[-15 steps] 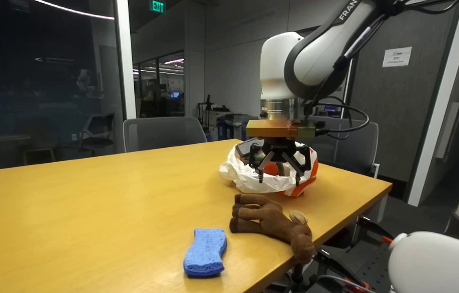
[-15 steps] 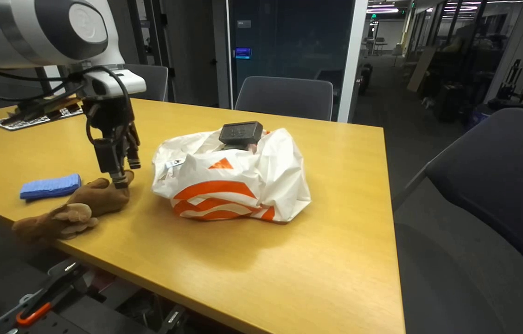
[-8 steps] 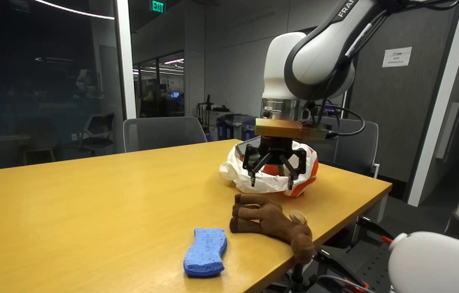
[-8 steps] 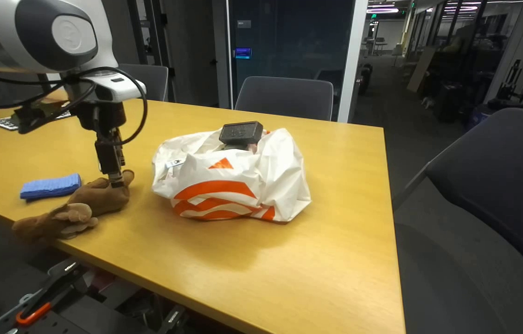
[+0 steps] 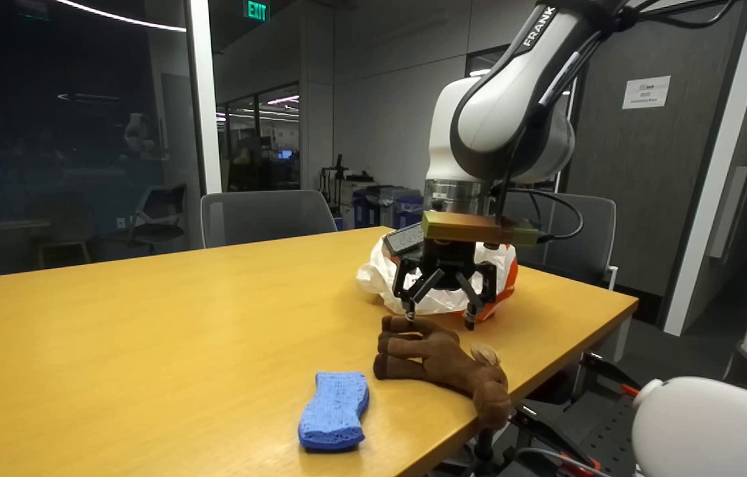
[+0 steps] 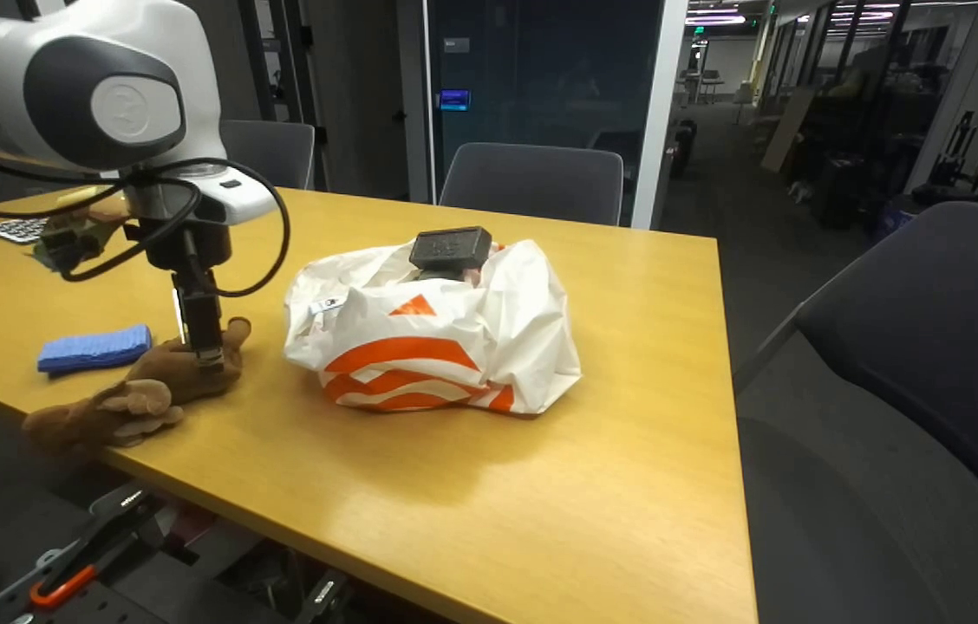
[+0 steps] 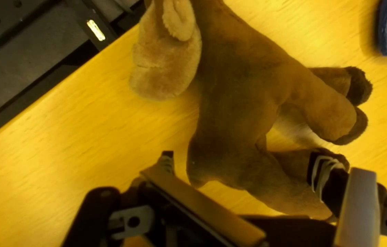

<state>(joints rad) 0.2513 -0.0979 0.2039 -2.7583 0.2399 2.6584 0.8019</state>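
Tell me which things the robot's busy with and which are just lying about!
Probably part of the job:
the brown toy animal
the open fingers over its back end

Seemingly just lying about, away from the fingers:
the blue sponge
the white bag
the dark block poking out of it

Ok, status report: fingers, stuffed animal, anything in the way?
Fingers open at rear of stuffed animal, contact unclear. It lies on its side, head past edge of table. Sponge and bag nearby, not touching it.
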